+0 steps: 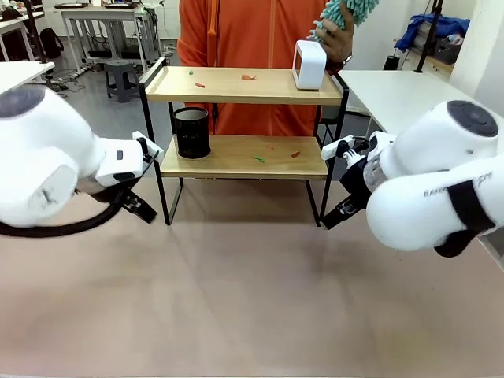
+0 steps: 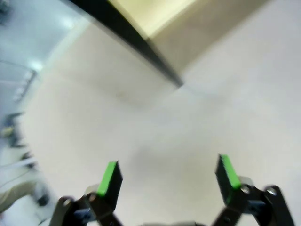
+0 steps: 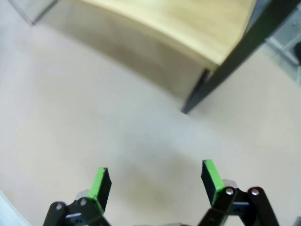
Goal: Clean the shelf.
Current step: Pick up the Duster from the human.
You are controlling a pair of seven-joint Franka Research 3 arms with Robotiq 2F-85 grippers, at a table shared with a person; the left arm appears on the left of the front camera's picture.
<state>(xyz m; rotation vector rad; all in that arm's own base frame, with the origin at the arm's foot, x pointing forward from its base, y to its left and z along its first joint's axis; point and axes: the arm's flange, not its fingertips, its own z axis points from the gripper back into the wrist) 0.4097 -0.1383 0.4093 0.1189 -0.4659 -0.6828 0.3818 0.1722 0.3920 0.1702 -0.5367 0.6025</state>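
The shelf [image 1: 244, 85] stands at the far middle of the table, two light wooden boards in a thin black frame. Small red and green scraps [image 1: 249, 77] lie on both boards. My left gripper [image 2: 167, 167] hangs open over bare tabletop beside the shelf's left leg [image 2: 141, 44], with nothing between its green pads. By the shelf's right leg [image 3: 221, 70], my right gripper [image 3: 155, 173] is also open and holds nothing. Behind the shelf a person in orange holds a teal duster [image 1: 340, 14] above its right end.
A black mesh cup [image 1: 192, 132] stands on the lower board at the left. A white box-shaped device [image 1: 309, 64] sits on the top board at the right. The near tabletop [image 1: 252, 299] is bare. Another white table [image 1: 394, 94] lies at the far right.
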